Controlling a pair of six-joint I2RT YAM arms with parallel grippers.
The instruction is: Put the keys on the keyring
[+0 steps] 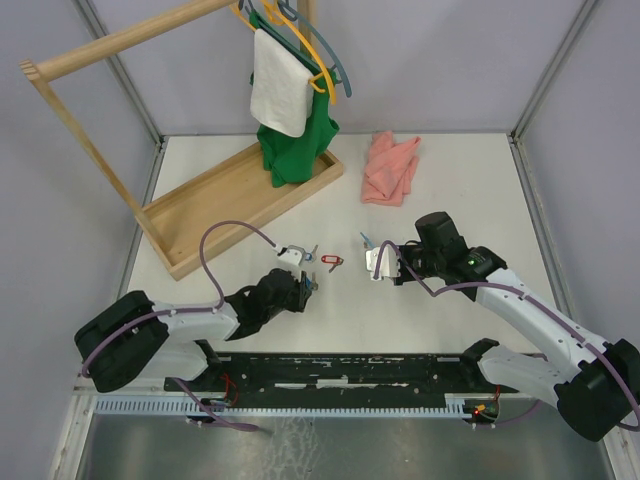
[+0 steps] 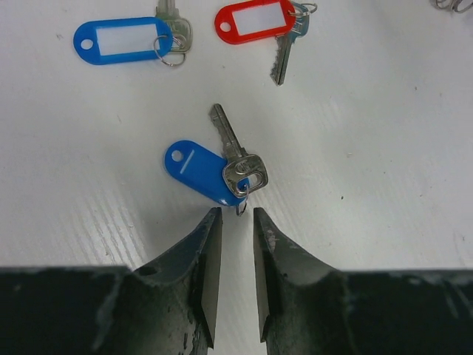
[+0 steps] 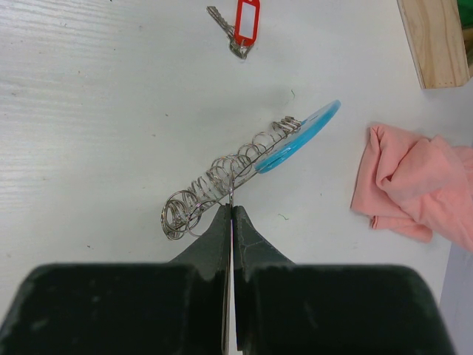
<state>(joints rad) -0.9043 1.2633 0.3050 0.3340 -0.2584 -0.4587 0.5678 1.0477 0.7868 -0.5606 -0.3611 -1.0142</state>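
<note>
Silver keys (image 2: 283, 53) all lie loose on the table (image 2: 384, 148), none threaded yet: my right gripper (image 3: 230, 214) pinches the keyring (image 3: 244, 166) tight, my left gripper (image 2: 236, 218), jaws slightly spread, sits just short of a blue-tagged key (image 2: 196, 168).

I see a lab test cell: grey walls (image 1: 450, 60), metal frame posts (image 1: 549, 70), a white table (image 1: 470, 190), and a wooden clothes rack (image 1: 130, 38) at eleven o'clock.
</note>
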